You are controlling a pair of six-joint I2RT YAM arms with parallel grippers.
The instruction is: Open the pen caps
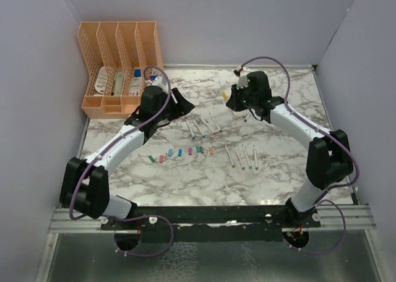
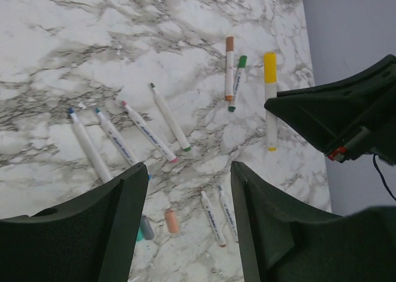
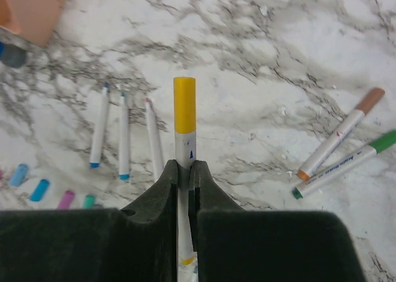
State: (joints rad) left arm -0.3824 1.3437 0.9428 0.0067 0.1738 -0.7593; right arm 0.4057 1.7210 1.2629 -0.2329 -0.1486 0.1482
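on the table [image 1: 185, 189], a rack [image 1: 117, 65] stands at 10 o'clock from centre. a row of pen caps [image 1: 180, 152] lies mid-table; four pens [image 1: 246, 157] lie side by side just at its 3 o'clock, and a looser cluster of pens [image 1: 201, 128] at its 12 o'clock.

Yellow pen [image 3: 184, 126]: mid-barrel seemingly hidden.

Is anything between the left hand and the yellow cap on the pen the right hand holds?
Nothing visible. The yellow cap sticks out beyond the right hand, shut on the pen just below it; the open left hand faces it across open air.
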